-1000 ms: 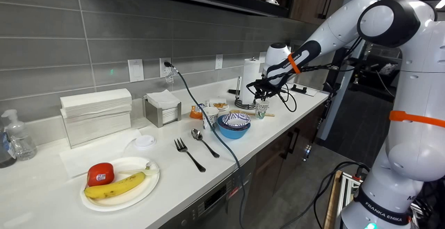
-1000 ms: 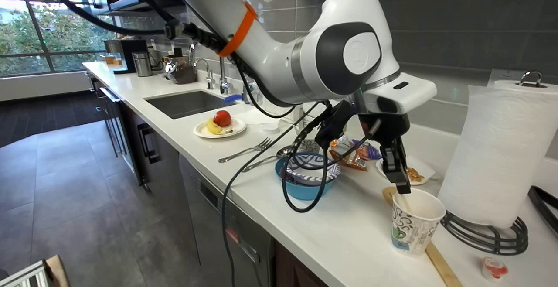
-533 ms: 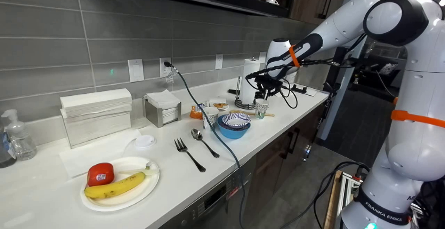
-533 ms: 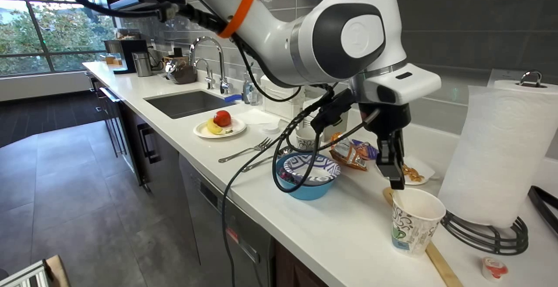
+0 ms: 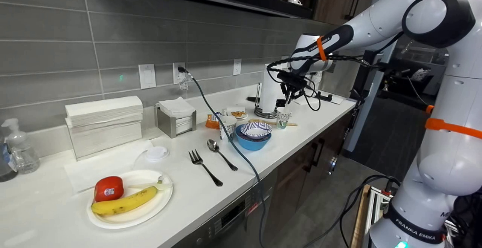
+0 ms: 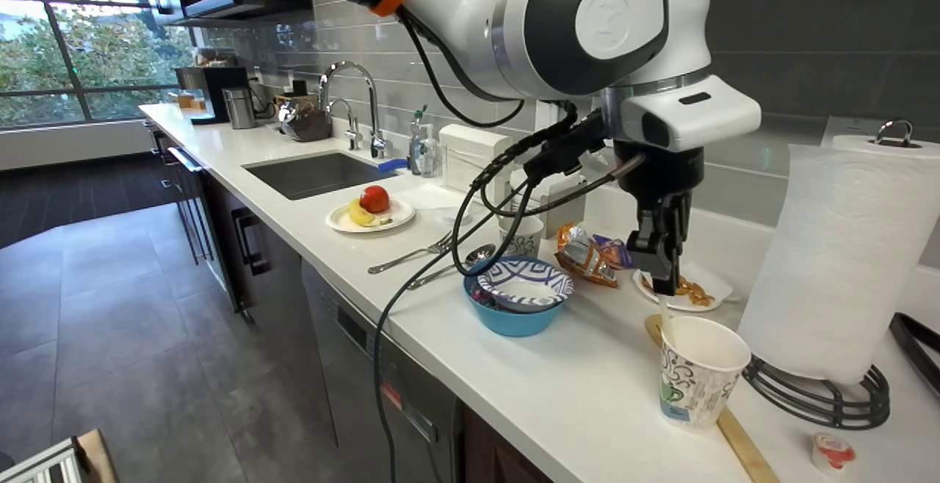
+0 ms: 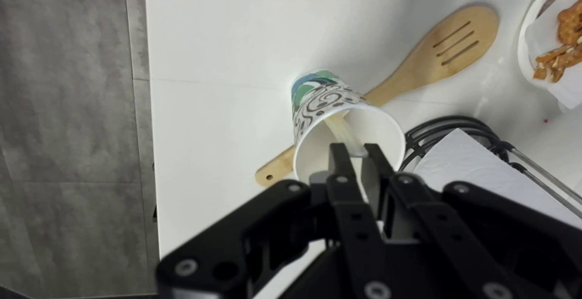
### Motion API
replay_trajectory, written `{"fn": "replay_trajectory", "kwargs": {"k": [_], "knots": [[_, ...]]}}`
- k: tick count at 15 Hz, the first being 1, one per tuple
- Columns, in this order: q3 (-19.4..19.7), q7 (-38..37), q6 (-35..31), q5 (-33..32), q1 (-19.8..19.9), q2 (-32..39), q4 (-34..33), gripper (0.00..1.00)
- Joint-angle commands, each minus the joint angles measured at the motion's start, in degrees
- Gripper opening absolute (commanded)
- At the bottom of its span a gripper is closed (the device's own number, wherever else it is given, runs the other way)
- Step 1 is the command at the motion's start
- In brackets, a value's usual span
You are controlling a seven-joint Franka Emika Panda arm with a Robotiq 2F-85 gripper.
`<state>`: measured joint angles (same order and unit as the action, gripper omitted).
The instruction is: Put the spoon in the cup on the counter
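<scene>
Spoon (image 7: 342,131) slants into cup (image 7: 323,101); end between jaws.

Spoon (image 7: 344,134) partly in cup (image 6: 701,387), cup on counter (image 6: 580,395)

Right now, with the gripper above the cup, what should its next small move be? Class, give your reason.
Probably keep the gripper closed and go on raising the pale utensil: it reaches down inside the cup, and its upper end shows between the fingertips in the wrist view. They grip it.
</scene>
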<state>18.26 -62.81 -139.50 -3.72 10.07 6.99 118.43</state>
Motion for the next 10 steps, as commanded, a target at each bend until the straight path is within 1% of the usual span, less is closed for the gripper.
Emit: {"fn": "replay_trajectory", "kwargs": {"k": [1,4,6,10], "knots": [[-1.07,0.06,1.97,6.68,1.80,-0.76,-1.07,0.03],[-0.93,-0.75,1.32,10.31,2.51,-0.73,-1.66,0.03],[-0.65,-2.03,0.16,11.14,2.85,-0.86,-1.71,0.03],[-0.63,-3.11,0.17,12.82,3.65,-1.93,-1.48,0.03]]}}
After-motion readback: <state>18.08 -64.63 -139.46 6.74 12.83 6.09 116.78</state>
